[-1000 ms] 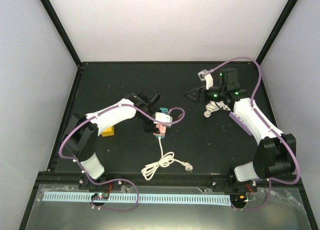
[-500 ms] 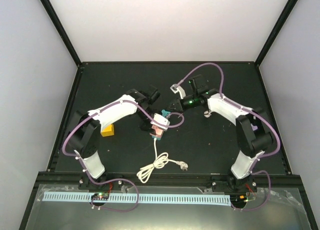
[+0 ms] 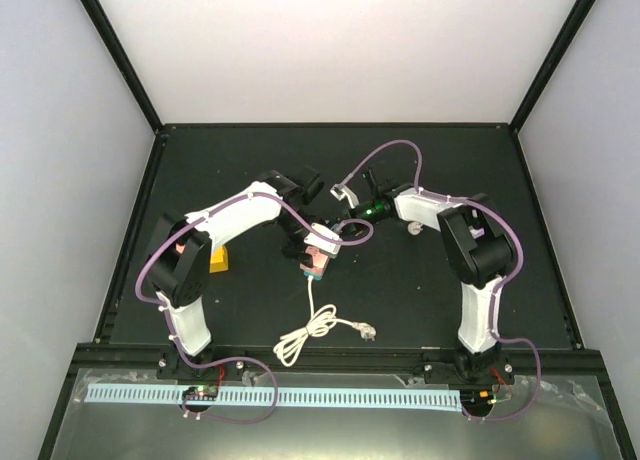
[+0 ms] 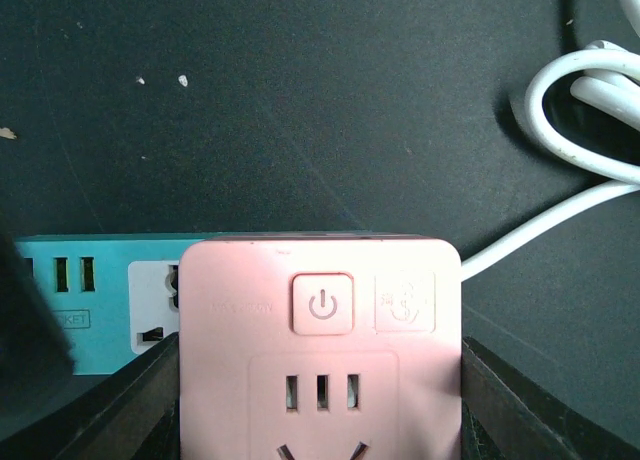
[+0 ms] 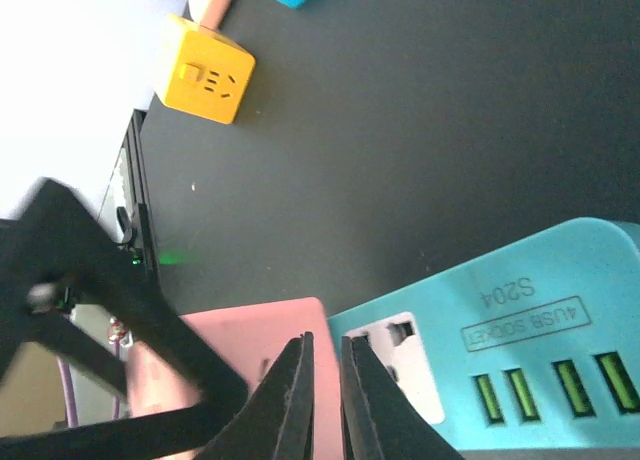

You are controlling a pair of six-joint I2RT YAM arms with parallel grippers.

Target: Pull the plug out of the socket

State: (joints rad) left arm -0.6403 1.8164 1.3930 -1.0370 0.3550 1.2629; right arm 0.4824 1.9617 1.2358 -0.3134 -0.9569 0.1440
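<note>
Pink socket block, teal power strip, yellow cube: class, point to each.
Pink socket block [image 4: 320,350], left wrist view, front face.
Teal power strip [image 5: 520,350], right wrist view, top face.
Yellow cube [image 5: 208,68], right wrist view, slotted face.

The pink socket block [image 4: 320,350], clamped in the left pincer [image 4: 320,385], runs off the bottom edge with its lowest slots cut short. Just beyond that pincer the block covers much of the teal power strip [image 4: 100,300], and a dark blur at the pincer's left hides the strip's end. The white cable [image 4: 590,100], up and right of the pincer, leaves by the right edge.

In the right wrist view the strip is cropped right and below, just past the right pincer [image 5: 325,345] — and the black shape [image 5: 90,310] to its left is out of focus. From above, the join between block and strip is too small to make out.
</note>
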